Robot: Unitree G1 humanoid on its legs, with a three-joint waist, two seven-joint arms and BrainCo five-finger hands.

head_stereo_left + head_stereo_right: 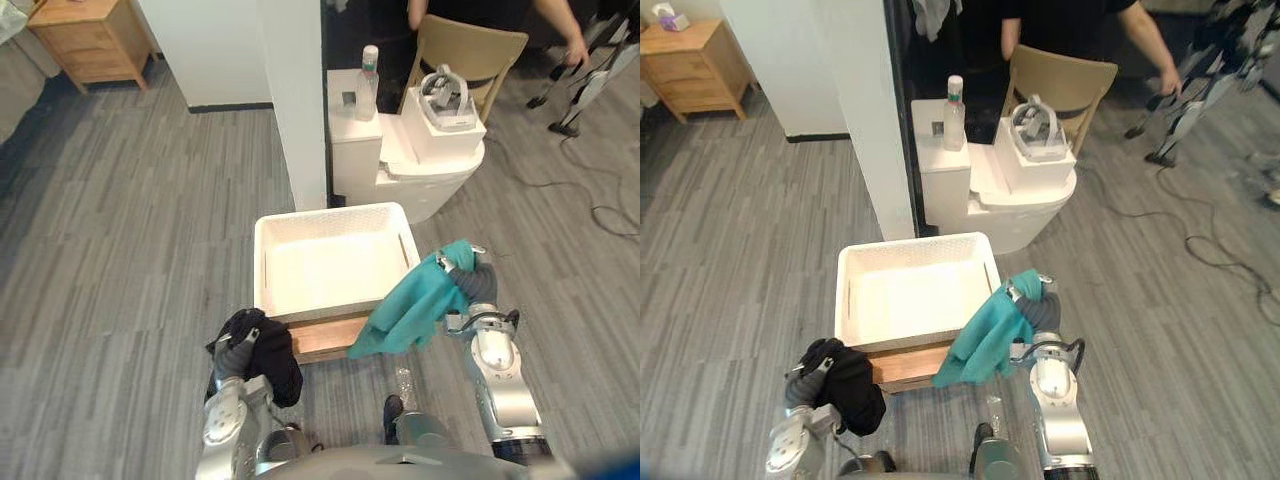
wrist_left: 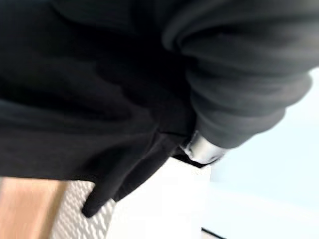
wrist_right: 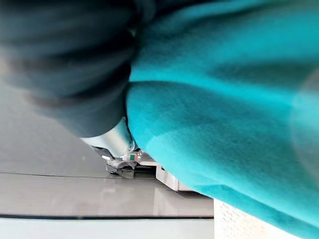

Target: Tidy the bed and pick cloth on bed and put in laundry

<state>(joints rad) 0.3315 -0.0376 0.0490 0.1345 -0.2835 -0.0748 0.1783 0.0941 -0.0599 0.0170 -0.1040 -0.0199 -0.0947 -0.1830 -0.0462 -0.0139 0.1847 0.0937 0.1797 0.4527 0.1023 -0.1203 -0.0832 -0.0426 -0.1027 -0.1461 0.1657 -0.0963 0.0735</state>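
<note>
Two cloths in hand, none in laundry basket (image 1: 330, 215) yet. Left hand (image 1: 235, 360) clenched on black cloth (image 1: 272, 350), held just outside basket's near left corner. Right hand (image 1: 478, 285) grasps teal cloth (image 1: 410, 305), which hangs at near right corner, overlapping rim. Step: delivery to basket. Next move calls for carrying each hand forward over open basket, then loosening fingers so cloth falls inside, not on rim. Basket sits on wooden board (image 1: 325, 338) on grey plank floor (image 1: 130, 250); white pillar (image 1: 295, 100), white cabinet (image 1: 350, 140) with bottle (image 1: 368, 85), chair (image 1: 470, 55), person (image 1: 560, 25) beyond.
</note>
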